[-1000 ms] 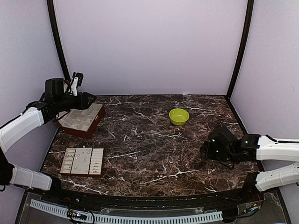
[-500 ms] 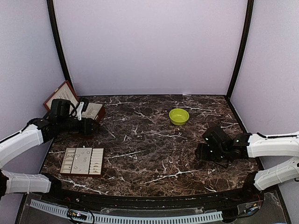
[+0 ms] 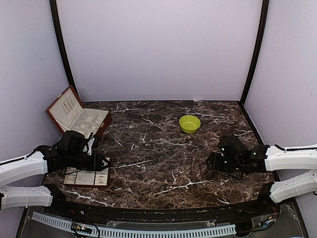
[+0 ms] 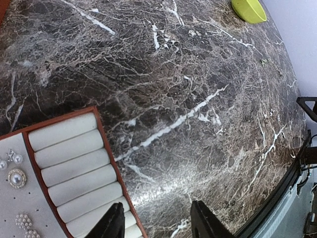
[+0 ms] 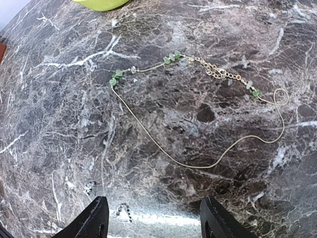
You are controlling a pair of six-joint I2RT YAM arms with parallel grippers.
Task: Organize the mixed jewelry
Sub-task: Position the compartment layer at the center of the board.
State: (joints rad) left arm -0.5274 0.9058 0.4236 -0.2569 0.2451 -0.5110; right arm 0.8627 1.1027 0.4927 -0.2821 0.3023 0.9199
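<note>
Jewelry: thin chain (image 5: pixel 214 72) loose on the desk (image 5: pixel 59 124); pearl studs (image 4: pixel 17 177) in the cream tray (image 4: pixel 69 163).
Right end effector (image 5: pixel 153 218): mine, jaws apart, empty, over the chain.
Change: my left end effector (image 4: pixel 156 223), half open and empty, has swung from the reddish box (image 3: pixel 79 116) to the tray.
Meaning: sorting barely begun.

I work in a robot test booth, not a home or a shop. Plain lilac walls (image 3: pixel 158 49) close me in on three sides, with black poles (image 3: pixel 255 49) at the back corners. My white left arm (image 3: pixel 22 168) and right arm (image 3: pixel 292 157) reach in from the left and right sides of a dark marble tabletop (image 3: pixel 158 158), and a slotted cable duct (image 3: pixel 148 232) runs along the near edge. The few props look staged: a box (image 3: pixel 81 119), a tray (image 3: pixel 81 178), a green bowl (image 3: pixel 189 123) and a chain (image 5: pixel 198 124) lying loose on the stone.
</note>
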